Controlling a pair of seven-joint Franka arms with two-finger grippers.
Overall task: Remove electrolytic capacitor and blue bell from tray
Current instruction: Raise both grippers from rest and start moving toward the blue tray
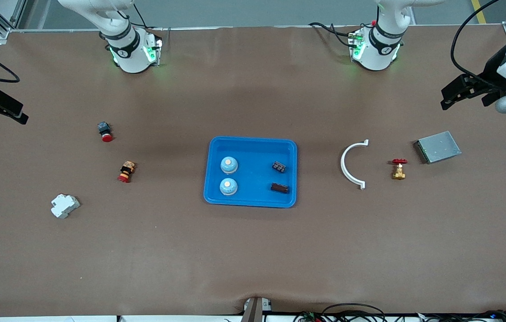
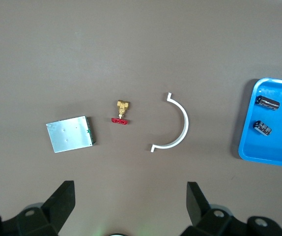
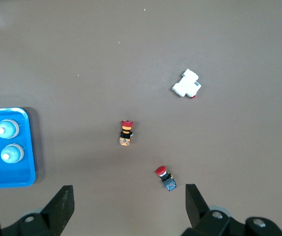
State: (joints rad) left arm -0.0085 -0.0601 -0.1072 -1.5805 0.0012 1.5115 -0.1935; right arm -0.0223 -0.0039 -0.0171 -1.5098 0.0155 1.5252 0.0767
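Left end effector (image 1: 452,99) hovering with fingers spread wide and empty, up over the surface (image 1: 253,250) at the left arm's end, above the bare patch just past the grey metal box (image 1: 438,147). Right end effector (image 1: 0,109) hanging likewise spread and empty over the surface's edge at the right arm's end. Both arms waiting, well apart from the blue tray (image 1: 253,143) sitting at the middle of the surface. Resting inside the tray: two pale blue bells (image 1: 229,164) on the side toward the right arm's end, one nearer the front camera than the other, and two dark capacitors (image 1: 278,167) on the side toward the left arm's end, arranged the same way. Lying between tray and left end effector: a white curved clip (image 1: 352,164), then a brass valve with a red handle (image 1: 398,168), then the metal box. Lying toward the right arm's end: a red-capped button switch (image 1: 105,131), a second red-tipped switch (image 1: 126,171) nearer the front camera, and a white breaker (image 1: 64,205) nearer still. Showing in the left wrist view: box (image 2: 70,134), valve (image 2: 121,112), clip (image 2: 176,125) and capacitors (image 2: 267,103); in the right wrist view, bells (image 3: 7,129) at the tray's edge (image 3: 8,183).
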